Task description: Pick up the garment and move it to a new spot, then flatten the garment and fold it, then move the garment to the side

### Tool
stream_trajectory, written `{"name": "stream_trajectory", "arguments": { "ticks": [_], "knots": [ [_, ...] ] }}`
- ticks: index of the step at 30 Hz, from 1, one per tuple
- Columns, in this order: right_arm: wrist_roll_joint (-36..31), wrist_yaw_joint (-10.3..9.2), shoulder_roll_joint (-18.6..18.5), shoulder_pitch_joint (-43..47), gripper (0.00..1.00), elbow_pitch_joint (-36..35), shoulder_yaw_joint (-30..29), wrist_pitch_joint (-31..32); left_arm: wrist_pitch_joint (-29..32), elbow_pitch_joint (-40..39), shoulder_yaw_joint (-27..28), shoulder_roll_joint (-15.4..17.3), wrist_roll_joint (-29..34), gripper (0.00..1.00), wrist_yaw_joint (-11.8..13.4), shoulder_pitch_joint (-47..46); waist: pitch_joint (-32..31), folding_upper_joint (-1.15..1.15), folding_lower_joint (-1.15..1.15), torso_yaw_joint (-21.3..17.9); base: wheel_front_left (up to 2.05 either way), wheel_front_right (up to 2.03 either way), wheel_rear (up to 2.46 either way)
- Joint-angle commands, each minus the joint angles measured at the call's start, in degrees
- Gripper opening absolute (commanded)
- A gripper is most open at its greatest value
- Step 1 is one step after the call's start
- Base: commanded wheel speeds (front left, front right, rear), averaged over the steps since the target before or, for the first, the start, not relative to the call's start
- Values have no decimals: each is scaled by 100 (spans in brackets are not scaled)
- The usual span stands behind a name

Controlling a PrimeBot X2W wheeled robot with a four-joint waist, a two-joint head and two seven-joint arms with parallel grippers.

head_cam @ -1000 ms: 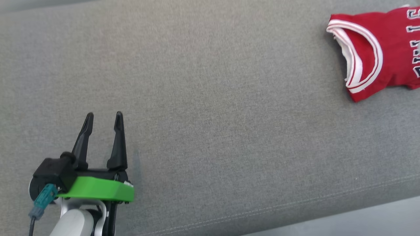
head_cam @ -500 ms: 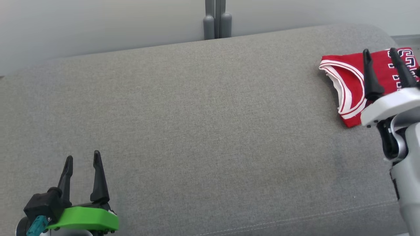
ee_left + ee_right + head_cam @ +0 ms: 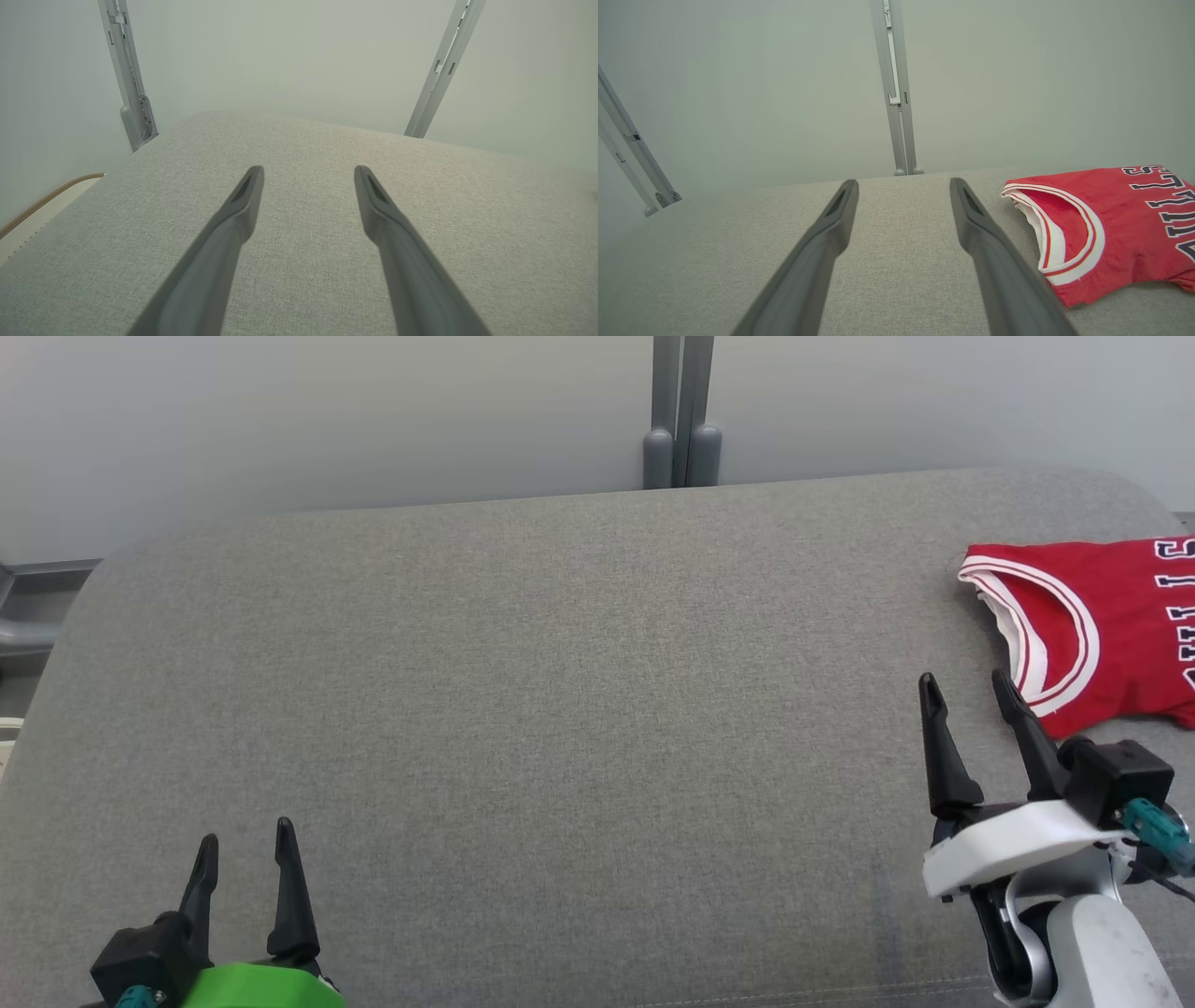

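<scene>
apparently the task is almost finished. the red garment [image 3: 1092,616] lies at the far right side of the grey cushion [image 3: 560,709], in a compact folded shape, partly cut off by the edge of the head view. the right gripper [image 3: 964,679] hovers just beside it, jaws spread and empty; it seems not to touch the cloth. the left gripper [image 3: 245,832], well apart at the near left, is also spread and empty. i judge that only drawing the arms away remains.
</scene>
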Motion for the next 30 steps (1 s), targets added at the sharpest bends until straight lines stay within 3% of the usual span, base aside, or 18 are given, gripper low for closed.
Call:
{"name": "stream_trajectory", "arguments": {
  "ticks": [1,10,18,30],
  "knots": [
    [73,-8,-6,212,100,-122,14,-4,-46,24,3,-20,58,100,-17,81,-46,0,0,69,0,0,0],
    [642,-8,11,783,100,-211,408,-196,-44,139,-133,-64,152,100,-103,40,-121,0,0,145,0,0,0],
    [727,-7,9,948,100,-92,596,-302,-41,225,-252,-43,169,100,-264,-24,-203,0,0,173,0,0,0],
    [658,-7,11,1005,100,-53,625,-214,-43,259,-288,-21,251,100,-203,9,-271,0,0,184,0,0,0]
  ]
}}
